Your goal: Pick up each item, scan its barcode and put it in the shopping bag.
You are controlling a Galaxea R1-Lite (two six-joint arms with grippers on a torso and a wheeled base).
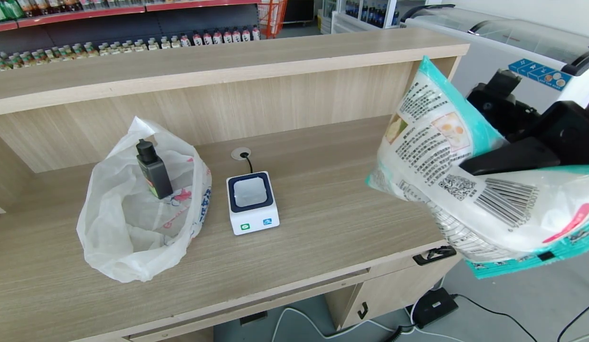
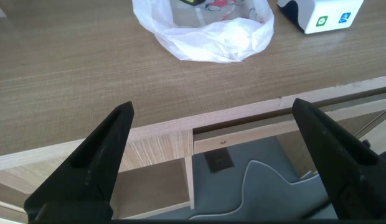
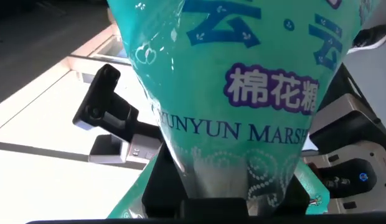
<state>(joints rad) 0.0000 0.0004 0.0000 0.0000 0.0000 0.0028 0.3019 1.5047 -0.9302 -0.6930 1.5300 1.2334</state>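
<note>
Our right claw (image 1: 489, 164) grips the crinkly teal-and-white plastic packet (image 1: 437, 142) aloft by the right end of the wood-grain worktop (image 1: 323, 223); our left claw (image 2: 213, 107) gapes, 2 fingers apart, over its front edge.

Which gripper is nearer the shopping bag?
Left. Left gripper hangs at the desk's front edge facing the shopping bag; right gripper holds the packet by the desk's right end.
</note>
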